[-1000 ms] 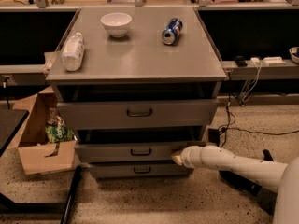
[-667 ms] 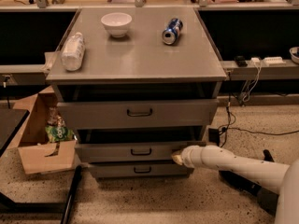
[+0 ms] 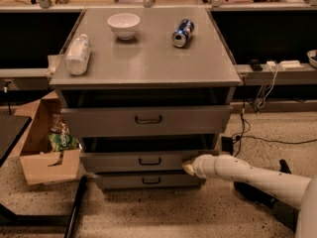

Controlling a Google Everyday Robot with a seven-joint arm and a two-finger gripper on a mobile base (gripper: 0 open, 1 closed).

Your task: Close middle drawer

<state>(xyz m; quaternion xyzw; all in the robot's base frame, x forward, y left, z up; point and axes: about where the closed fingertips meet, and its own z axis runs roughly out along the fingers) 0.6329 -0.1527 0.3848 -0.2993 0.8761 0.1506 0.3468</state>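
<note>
The grey cabinet (image 3: 148,68) has three drawers. The middle drawer (image 3: 124,161) is a low grey front with a small dark bar handle (image 3: 149,160); it stands slightly pulled out, with a dark gap above it. My gripper (image 3: 188,167) is at the tip of the white arm (image 3: 247,175) that reaches in from the lower right. It rests against the right end of the middle drawer's front. The tall-fronted top drawer (image 3: 146,119) sits above and the lowest drawer (image 3: 148,181) below.
On the cabinet top lie a white bowl (image 3: 124,25), a blue can (image 3: 182,32) on its side and a plastic bottle (image 3: 78,54). An open cardboard box (image 3: 44,148) with a green bag stands on the floor at left. Cables (image 3: 262,95) hang at right.
</note>
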